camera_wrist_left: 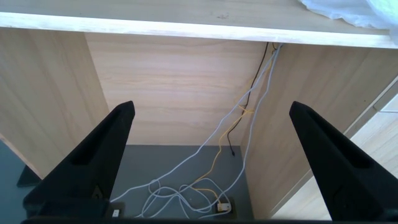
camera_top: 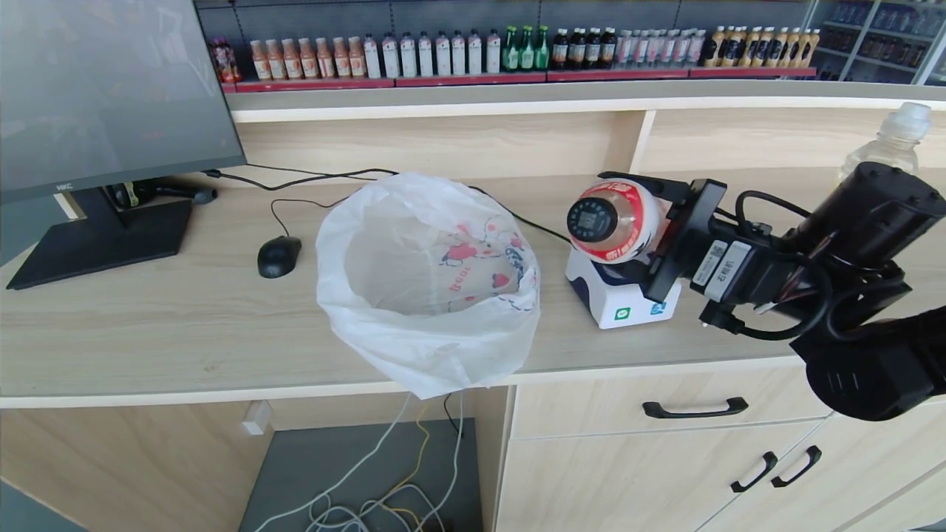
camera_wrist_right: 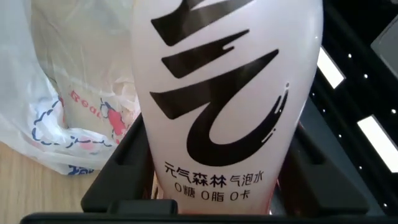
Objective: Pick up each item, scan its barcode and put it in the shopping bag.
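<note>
Bare light-wood bench (camera_top: 148,332) is lying left of the white plastic shopping bag (camera_top: 429,288), which is sagging over the front edge. The right pincer (camera_top: 650,222), arm level, is pinching the pale pink, black-capped plastic bottle (camera_top: 613,220) sideways, just above the white box-shaped scanner (camera_top: 621,295) beside the bag. The left pincer (camera_wrist_left: 211,124) is hanging spread wide below the bench.

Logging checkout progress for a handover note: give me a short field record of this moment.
held item: bottle, held sideways
right gripper: jaws shut on the bottle, just above the scanner
scanner: white box on the counter, right of the shopping bag
shopping bag: open, standing at the counter's front edge
left gripper: jaws open, empty, below the counter top
</note>
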### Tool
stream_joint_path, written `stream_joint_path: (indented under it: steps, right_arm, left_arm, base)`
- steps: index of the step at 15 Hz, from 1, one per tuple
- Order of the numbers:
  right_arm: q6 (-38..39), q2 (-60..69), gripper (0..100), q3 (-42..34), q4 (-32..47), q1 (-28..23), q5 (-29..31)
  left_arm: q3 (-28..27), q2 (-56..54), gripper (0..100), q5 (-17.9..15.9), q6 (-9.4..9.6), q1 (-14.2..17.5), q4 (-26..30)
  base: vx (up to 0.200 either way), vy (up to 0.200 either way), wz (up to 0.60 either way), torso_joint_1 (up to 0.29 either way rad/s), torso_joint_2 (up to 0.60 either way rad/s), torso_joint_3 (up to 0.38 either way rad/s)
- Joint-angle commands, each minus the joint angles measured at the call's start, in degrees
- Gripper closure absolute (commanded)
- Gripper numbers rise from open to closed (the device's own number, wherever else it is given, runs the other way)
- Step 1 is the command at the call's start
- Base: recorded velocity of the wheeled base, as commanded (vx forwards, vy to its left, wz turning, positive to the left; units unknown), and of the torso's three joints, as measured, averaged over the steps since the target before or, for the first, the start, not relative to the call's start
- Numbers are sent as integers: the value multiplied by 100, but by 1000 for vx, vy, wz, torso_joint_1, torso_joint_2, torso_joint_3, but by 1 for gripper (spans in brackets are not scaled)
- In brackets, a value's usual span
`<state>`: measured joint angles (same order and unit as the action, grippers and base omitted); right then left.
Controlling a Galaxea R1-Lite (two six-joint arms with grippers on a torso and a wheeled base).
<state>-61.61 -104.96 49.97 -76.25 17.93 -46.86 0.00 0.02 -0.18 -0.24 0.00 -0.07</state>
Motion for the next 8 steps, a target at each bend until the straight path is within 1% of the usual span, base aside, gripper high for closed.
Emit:
stream_joint_path:
  steps: [1,3,5,8]
  right_arm:
    - [-9,-139,100,13,-4,-71,-78]
    - [-18,-227,100,39,-21,-115,-271]
    - [-26,-262,100,48,-21,-246,-350]
    - [-26,-341,100,162,-30,-273,-420]
  left_arm:
    - [0,-2,0,1,-2,0,-1]
    - [0,-2,0,1,-2,0,-1]
    - [0,-2,0,1,-2,0,-1]
    - [0,-2,0,1,-2,0,-1]
  base:
    - [0,0,0,0,0,0]
    - [0,0,0,0,0,0]
    - [0,0,0,0,0,0]
    - [0,0,0,0,0,0]
